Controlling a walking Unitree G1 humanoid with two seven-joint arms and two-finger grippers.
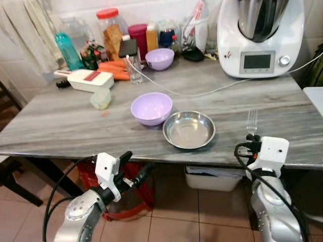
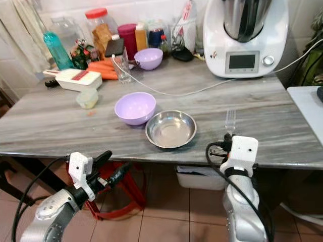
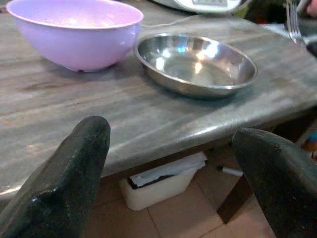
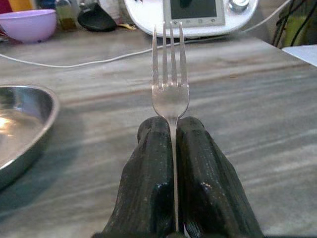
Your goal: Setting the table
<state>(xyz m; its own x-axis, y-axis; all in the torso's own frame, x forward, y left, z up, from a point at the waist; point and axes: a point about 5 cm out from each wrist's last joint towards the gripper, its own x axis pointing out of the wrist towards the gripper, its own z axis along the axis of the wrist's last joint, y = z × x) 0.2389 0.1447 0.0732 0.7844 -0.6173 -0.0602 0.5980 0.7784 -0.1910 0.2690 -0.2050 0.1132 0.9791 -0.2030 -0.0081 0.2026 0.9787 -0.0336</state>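
The right gripper [image 4: 173,148] is clenched on a fork [image 4: 170,74] by its handle, over the counter [image 1: 60,121] edge just right of the steel plate [image 1: 189,129], presumably ready for placement. The fork's long axis runs away from the robot, tines toward the food processor [image 1: 260,35]. The left gripper [image 1: 132,169] is released, in front of the counter edge.
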